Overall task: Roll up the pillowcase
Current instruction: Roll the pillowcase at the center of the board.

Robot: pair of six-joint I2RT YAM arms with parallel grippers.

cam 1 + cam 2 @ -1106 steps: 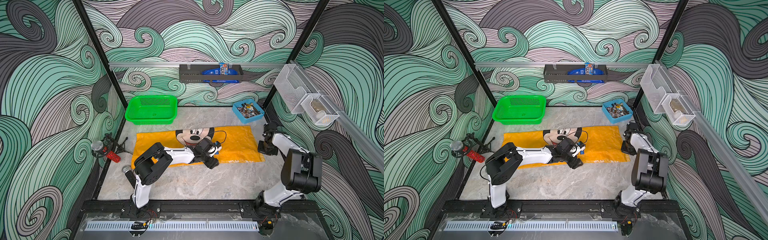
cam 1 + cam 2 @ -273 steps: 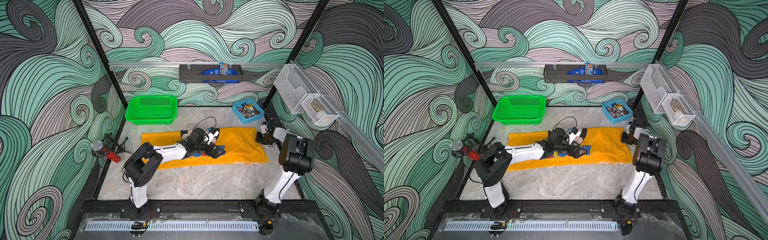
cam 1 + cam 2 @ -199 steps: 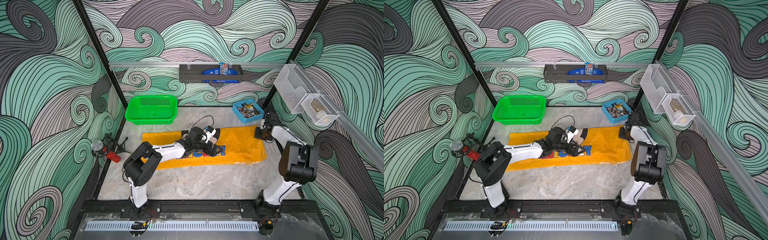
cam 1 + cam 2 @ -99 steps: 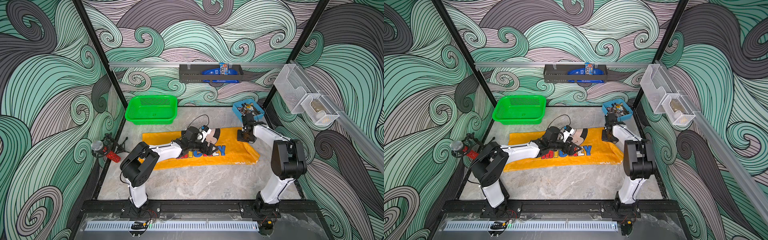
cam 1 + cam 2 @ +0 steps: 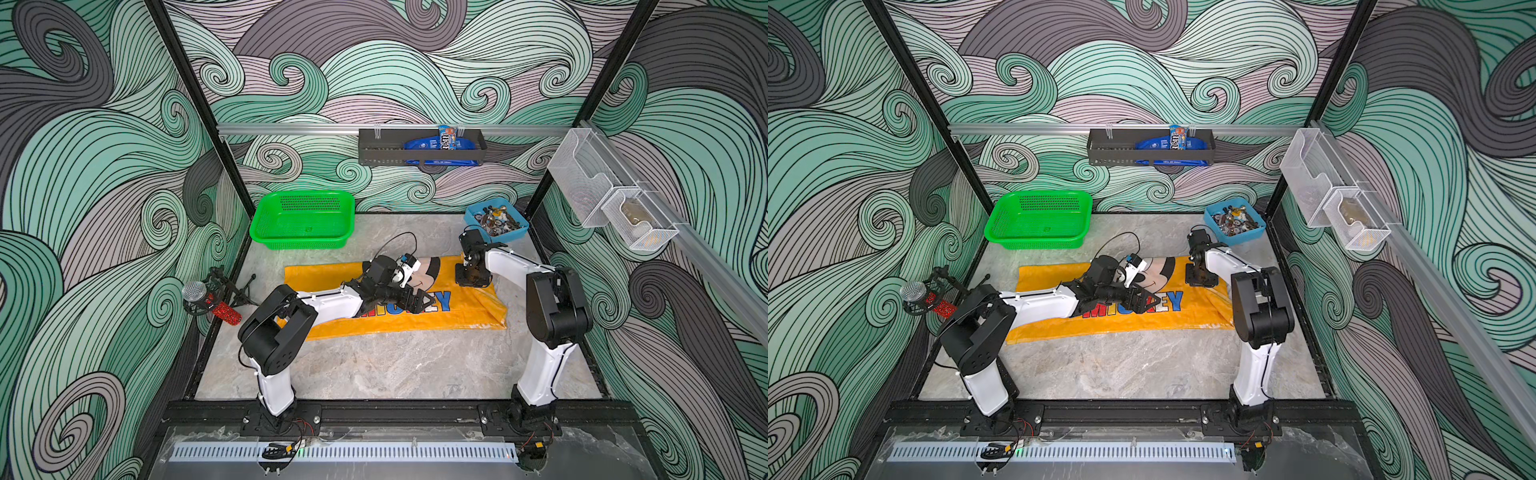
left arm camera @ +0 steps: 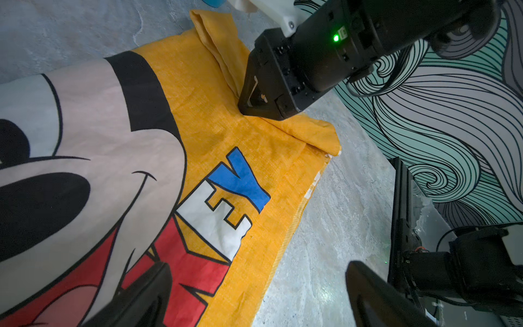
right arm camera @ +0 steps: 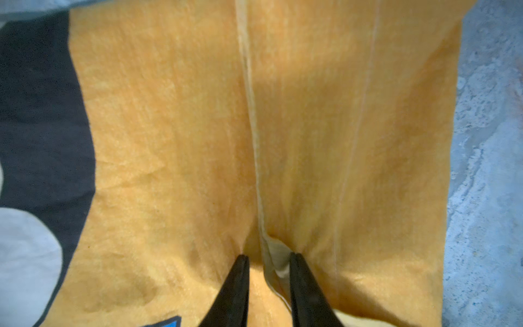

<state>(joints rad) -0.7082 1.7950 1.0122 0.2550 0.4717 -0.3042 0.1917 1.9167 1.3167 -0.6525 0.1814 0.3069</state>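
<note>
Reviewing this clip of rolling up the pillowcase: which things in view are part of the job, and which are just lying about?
Part of the job:
- pillowcase, flat on the table, one end folded over
- left gripper, fingers open over the print
- right gripper, fingers astride the folded edge

Lying about:
- green basket
- blue tray of small parts
- microphone
- wall rack

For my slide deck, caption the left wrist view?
Right gripper pressing a fold of the yellow pillowcase, left jaws spread wide nearby.
</note>
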